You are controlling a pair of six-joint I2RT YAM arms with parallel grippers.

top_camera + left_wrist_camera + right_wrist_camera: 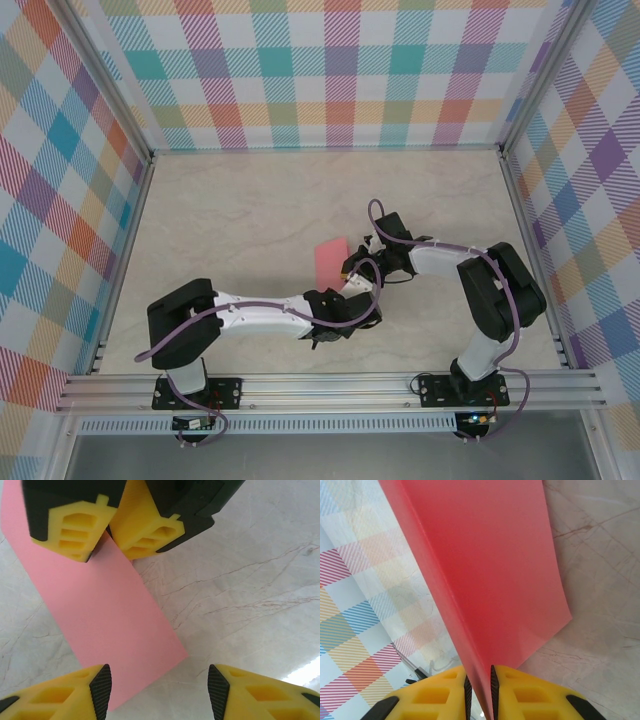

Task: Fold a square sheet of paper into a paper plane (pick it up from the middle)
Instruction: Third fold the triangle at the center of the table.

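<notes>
Surface: pale marbled table (250,200) inside plaid walls (340,70).
Paper (331,262): pink and plain, at mid-table, a long narrow shape with a crease line running to the right gripper's grip; its far end points away from the arms.
Right gripper (479,692): jaws pressed narrow on the paper's near right edge, the sheet pinched between the yellow fingers (512,692).
Left gripper (159,695): jaws apart and holding nothing, just near of the paper; the sheet's near end lies beside one of its fingers (100,695) and partly in the gap between them.
</notes>
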